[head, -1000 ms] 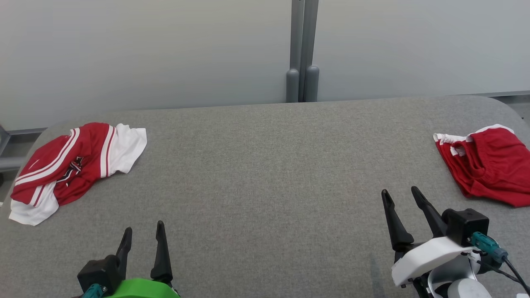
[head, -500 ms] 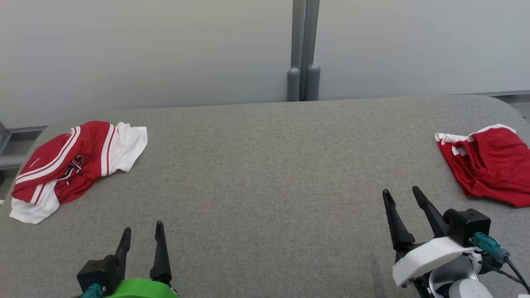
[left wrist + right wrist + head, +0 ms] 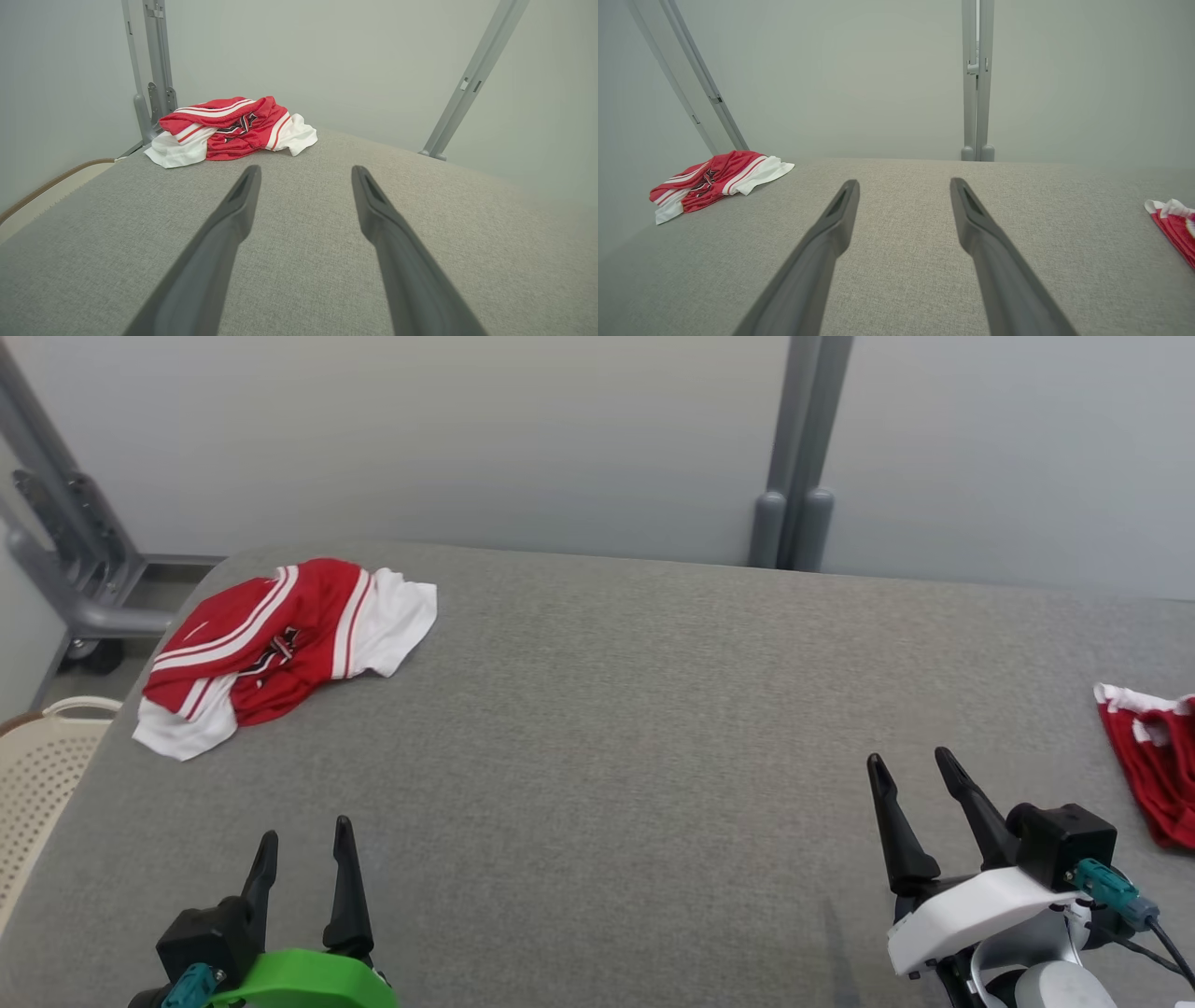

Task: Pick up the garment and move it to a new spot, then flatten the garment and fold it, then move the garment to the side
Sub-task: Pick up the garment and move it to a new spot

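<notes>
Peeking in at far left: a cream thing full of little holes, sitting lower than the table, chair or basket, honestly can't tell
frame: grey metal legs off the back left corner
table: grey fabric top with rounded corners, runs the whole width, pale wall right behind it
striped garment: red with white stripes and white ends, bunched in a loose heap at the table's back left corner, lying on the fabric, nothing touching it; from the left wrist view it's ahead and a bit left of the fingers
left gripper: lower left, green collar, both dark fingers spread wide with bare table between them, holding nothing, well short of the striped garment
post: double grey upright against the wall, right of centre, just past the far edge
right gripper: lower right, white wrist and a teal plug, fingers spread just as wide, also holding nothing, over bare fabric
red garment: second crumpled piece, red with a white band, at the right edge and cut off by the picture, near the right gripper but apart from it
gap: the two garments are well apart, with plain grey table between them
</notes>
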Controlling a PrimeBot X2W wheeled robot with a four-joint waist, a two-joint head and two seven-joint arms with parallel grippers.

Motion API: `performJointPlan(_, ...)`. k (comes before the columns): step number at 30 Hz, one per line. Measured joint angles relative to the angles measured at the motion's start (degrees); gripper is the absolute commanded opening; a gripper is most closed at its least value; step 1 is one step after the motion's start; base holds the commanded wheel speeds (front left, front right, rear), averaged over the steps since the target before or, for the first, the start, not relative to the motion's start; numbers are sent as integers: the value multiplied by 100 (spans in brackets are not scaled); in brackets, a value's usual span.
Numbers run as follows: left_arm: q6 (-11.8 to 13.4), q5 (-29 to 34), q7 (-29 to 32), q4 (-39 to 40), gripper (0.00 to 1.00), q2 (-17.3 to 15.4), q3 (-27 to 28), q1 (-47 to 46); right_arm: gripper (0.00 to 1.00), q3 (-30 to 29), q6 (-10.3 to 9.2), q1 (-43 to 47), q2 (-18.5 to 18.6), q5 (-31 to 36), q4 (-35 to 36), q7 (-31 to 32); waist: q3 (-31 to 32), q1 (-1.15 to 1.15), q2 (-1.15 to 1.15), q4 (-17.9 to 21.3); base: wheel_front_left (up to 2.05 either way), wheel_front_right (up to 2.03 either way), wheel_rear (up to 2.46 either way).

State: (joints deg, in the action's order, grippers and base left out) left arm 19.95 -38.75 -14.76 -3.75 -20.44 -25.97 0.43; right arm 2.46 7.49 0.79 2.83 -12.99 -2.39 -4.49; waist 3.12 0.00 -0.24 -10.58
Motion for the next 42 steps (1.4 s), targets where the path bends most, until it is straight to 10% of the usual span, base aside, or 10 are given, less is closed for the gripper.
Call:
performJointPlan(21,73,-3,5,154,100,-42,155,110,100,293,0,-233,-4,-29,-77,-14,-140,0,0,-1781,0,0,0)
performJointPlan(42,-27,91,145,147,100,-363,322,-140,100,280,0,-191,-4,-4,-32,-12,-224,0,0,-1618,0,0,0)
